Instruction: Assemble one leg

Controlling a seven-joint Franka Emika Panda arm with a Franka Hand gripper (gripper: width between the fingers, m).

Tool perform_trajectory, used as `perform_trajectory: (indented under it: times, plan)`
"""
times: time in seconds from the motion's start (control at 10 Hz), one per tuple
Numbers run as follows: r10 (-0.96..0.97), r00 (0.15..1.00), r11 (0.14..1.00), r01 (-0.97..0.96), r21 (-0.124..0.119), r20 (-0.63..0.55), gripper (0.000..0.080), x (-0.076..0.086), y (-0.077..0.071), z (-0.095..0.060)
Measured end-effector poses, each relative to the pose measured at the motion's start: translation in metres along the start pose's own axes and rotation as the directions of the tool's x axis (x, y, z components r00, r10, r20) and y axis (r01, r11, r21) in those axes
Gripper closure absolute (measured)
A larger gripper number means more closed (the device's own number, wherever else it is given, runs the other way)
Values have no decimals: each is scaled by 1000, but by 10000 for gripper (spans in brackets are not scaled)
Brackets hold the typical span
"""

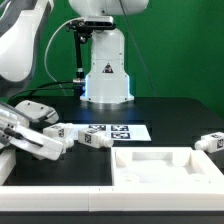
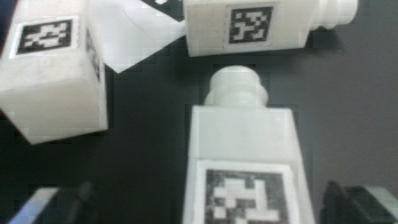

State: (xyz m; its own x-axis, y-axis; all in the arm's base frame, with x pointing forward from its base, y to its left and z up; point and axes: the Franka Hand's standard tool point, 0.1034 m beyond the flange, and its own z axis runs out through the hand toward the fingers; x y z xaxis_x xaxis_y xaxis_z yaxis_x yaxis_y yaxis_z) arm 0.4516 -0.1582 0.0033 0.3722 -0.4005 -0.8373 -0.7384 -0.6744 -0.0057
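In the wrist view a leg [image 2: 249,150], a white oblong block with a round peg end and a black-and-white tag, lies on the black table between my gripper's [image 2: 210,205] dark fingertips [image 2: 54,205]. The jaws are open, with a gap on each side of the leg. A second leg [image 2: 267,25] and a third [image 2: 50,70] lie just beyond it. In the exterior view my gripper [image 1: 62,143] is low over the table at the exterior view's left, by two legs [image 1: 95,138]. Another leg [image 1: 210,143] lies at the exterior view's right.
The large white square panel with a raised rim [image 1: 150,168] lies at the front. The marker board [image 1: 122,130] lies flat behind the legs. The robot base [image 1: 105,75] stands at the back. A flat white corner [image 2: 134,35] shows between the far legs.
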Motion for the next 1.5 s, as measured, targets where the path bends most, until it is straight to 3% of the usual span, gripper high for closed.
perform_trajectory:
  times: [0.1,0.2,0.3,0.6,0.8,1.0,1.2,1.3,1.4,1.5]
  plan:
    - [0,1000,1000,0,0,-2,407,0,0,0]
    - [0,1000,1000,0,0,-3,407,1,0,0]
    - [-2,1000,1000,2,-1,-4,524,0,-1,-1]
    - [-74,996,997,73,-17,-55,524,-33,-39,-30]
    - [-136,982,991,135,-23,-128,524,-65,-66,-62]
    - [-140,975,990,139,-18,-173,524,-67,-68,-62]
    - [-156,942,987,157,-20,-296,523,-63,-81,-69]
    - [-180,901,983,179,-40,-394,522,-73,-103,-71]
    - [-234,847,971,226,-75,-478,522,-91,-136,-70]
    - [-254,776,965,246,-93,-577,522,-106,-166,-72]
